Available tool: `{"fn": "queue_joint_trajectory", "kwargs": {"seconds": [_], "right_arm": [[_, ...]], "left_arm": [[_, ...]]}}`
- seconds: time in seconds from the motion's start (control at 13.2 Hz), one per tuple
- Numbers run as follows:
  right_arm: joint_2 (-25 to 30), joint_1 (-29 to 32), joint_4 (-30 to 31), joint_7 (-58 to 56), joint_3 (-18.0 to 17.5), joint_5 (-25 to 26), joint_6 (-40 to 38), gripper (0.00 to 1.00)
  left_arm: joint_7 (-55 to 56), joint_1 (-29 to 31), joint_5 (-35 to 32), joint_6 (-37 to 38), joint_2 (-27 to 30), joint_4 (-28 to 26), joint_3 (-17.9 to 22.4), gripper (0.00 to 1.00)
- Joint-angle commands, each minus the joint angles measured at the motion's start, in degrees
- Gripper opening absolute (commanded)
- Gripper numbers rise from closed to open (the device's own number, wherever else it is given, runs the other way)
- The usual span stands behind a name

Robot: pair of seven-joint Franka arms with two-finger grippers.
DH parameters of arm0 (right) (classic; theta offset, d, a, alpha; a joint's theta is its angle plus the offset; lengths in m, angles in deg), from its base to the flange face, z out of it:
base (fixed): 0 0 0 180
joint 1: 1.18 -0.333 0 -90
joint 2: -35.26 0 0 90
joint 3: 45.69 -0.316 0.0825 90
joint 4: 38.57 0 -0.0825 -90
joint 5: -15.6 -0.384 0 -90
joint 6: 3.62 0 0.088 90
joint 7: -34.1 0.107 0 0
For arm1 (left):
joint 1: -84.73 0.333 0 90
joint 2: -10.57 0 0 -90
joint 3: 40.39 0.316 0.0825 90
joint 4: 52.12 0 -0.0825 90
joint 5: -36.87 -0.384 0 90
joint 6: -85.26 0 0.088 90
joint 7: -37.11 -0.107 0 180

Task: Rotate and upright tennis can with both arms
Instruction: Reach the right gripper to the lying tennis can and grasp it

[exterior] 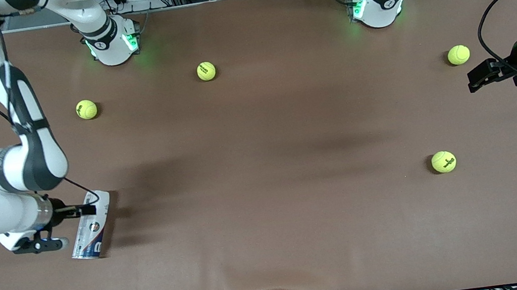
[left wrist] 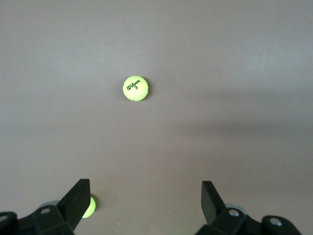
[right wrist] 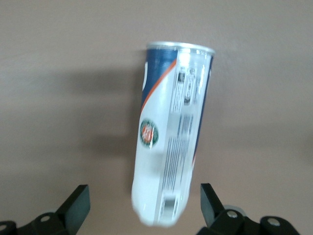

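The tennis can (exterior: 91, 228) lies on its side on the brown table near the right arm's end. Its silvery rim points toward the front camera. In the right wrist view the tennis can (right wrist: 173, 142) shows a white, dark-blue and red label. My right gripper (exterior: 89, 209) is over the can's white end, the one farther from the camera. That right gripper (right wrist: 144, 196) is open, its fingers standing either side of the end and apart from it. My left gripper (exterior: 475, 79) waits open above the table at the left arm's end. In its own view the left gripper (left wrist: 145, 188) holds nothing.
Several yellow-green tennis balls lie about: one (exterior: 86, 109) farther from the camera than the can, one (exterior: 206, 71) near the bases, one (exterior: 458, 55) beside the left gripper, one (exterior: 443, 161) nearer the camera. The left wrist view shows a ball (left wrist: 135, 88) and a half-hidden ball (left wrist: 89, 207).
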Motion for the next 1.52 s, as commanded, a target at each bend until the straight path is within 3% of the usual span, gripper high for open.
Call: {"fn": "queue_joint_trajectory", "kwargs": {"seconds": [0.0,0.76,1.44], "right_arm": [[-2.7,1.5,-1.0,-2.4,-0.6,-0.8,3.8,1.00],[-7.7,3.1,1.4,-7.5,-0.7,-0.9,14.4,1.00],[-8.5,3.4,3.3,-7.4,-0.7,-2.4,14.9,1.00]], "left_arm": [[-0.6,0.1,-0.5,-0.1,0.2,-0.1,-0.1,1.00],[-1.1,0.2,-0.5,-0.1,0.1,-0.2,-0.1,1.00],[-1.1,0.2,-0.4,-0.1,-0.1,-0.1,0.0,1.00]]}}
